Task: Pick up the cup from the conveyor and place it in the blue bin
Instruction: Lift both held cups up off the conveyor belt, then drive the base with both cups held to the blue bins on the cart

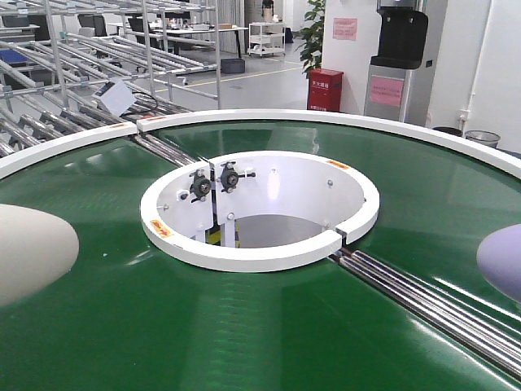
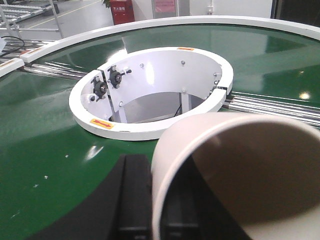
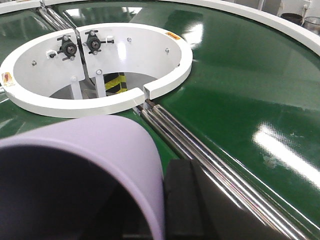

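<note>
The dark green conveyor (image 1: 269, 326) rings a white-walled central opening (image 1: 260, 208). My left gripper (image 2: 156, 200) is shut on the wall of a cream cup (image 2: 240, 150), one black finger (image 2: 134, 195) outside and one inside, with the cup's mouth toward the camera. The cream cup also shows at the left edge of the front view (image 1: 28, 248). My right gripper (image 3: 159, 205) is shut on the wall of a lilac cup (image 3: 100, 140), with one finger (image 3: 182, 195) outside. The lilac cup shows at the right edge of the front view (image 1: 503, 261). Both cups are held above the belt. A blue bin shows at the far upper left of the front view.
Steel rollers (image 1: 431, 301) cross the belt at a seam on the right, and others (image 1: 163, 148) at the far left. White curved edging (image 1: 342, 120) bounds the belt's outer side. Roller racks (image 1: 73, 73), a red cabinet (image 1: 325, 90) and a water dispenser (image 1: 399, 65) stand beyond.
</note>
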You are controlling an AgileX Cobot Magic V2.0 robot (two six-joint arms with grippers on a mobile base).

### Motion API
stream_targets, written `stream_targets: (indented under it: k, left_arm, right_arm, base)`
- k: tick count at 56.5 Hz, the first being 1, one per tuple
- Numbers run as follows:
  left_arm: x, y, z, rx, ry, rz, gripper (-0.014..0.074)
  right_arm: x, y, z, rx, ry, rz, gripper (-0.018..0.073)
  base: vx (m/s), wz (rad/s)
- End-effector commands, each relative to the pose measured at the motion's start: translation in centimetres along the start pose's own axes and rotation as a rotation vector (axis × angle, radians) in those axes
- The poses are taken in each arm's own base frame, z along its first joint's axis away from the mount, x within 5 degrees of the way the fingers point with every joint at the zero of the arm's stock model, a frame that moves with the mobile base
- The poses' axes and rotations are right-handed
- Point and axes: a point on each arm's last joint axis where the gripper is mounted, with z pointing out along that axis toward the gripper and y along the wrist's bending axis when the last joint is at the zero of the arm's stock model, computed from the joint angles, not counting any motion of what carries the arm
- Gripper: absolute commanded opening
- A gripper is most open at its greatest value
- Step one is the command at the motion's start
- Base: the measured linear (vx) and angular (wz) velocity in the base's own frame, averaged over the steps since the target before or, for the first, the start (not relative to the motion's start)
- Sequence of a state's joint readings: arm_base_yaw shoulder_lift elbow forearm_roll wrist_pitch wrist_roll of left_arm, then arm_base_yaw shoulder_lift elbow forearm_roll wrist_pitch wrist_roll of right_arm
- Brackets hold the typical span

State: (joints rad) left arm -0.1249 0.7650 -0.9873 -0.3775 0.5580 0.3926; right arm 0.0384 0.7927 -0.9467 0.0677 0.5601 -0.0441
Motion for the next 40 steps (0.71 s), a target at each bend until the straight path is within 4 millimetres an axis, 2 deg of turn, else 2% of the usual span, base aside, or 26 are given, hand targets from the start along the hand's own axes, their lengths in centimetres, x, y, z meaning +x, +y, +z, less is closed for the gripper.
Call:
stream_targets:
  k: [1, 40]
  left_arm:
    - [-1.50, 0.03, -0.55, -0.013, -0.105, -0.015, -0.0006]
    - [-1.50, 0.03, -0.55, -0.013, -0.105, -0.015, -0.0006]
  right_arm:
    - [-1.73, -0.06, -0.78, 0.009, -0.131, -0.011, -0.0009]
    - [-1.68, -0.06, -0.77, 0.009, -0.126, -0.011, -0.0009]
  base:
    - [0.00, 0.00]
    - [0.00, 0.00]
